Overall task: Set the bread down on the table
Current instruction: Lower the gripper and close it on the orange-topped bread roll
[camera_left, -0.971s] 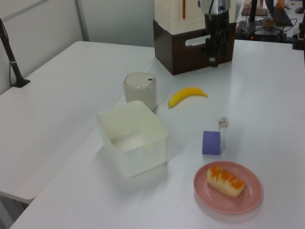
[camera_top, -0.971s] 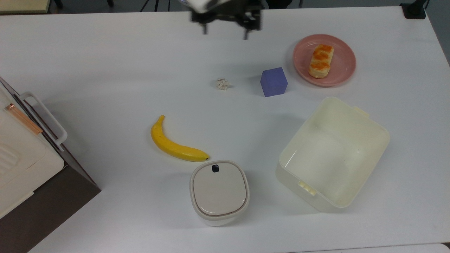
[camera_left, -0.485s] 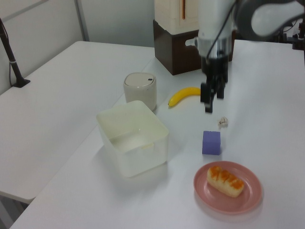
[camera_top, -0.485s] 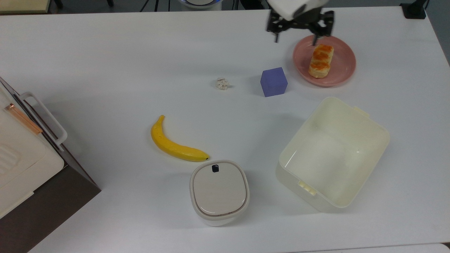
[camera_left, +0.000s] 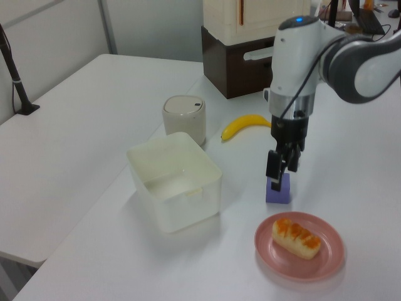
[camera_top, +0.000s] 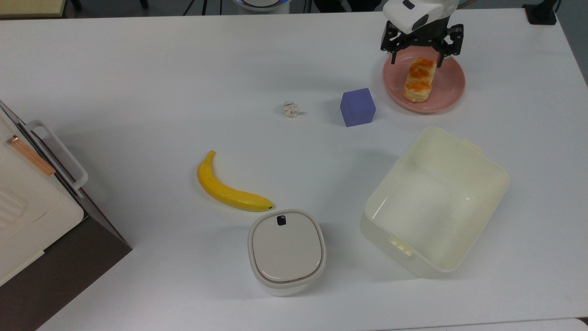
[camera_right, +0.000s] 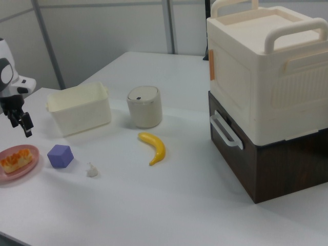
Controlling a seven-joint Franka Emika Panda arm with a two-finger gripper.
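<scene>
We are looking at the small oblong pale-beige bread (camera_top: pixel 419 80) with its orange-brown glazed bumps, and it is lying on the round pink plate (camera_top: pixel 452 82), not yet on the large plain white table (camera_top: pixel 138 92). In the top view the plate is sitting near the far edge, toward the top view's right.

The black two-finger gripper (camera_top: pixel 418 59) of the white arm is hanging over the far rim of the plate. Its jaws are standing spread wide, released, gripping nothing. In the top view one fingertip is showing over the plate's rim on the top view's left of the bread's far end, and the other on the top view's right of it, so the bread's far end is lying between them as seen from above. In the left view the gripper (camera_left: pixel 280 175) is showing above the table, in front of the violet-blue cube (camera_left: pixel 279 190), and the bread (camera_left: pixel 296 237) is lying lower in the picture, apart from the fingertips. In the right view the gripper (camera_right: pixel 21 124) is also hanging clear above the bread (camera_right: pixel 17 158).

The cube (camera_top: pixel 358 107) is sitting just beside the plate, on the top view's left of it.

We are finding no readable brand, label or writing on any of these things.
</scene>
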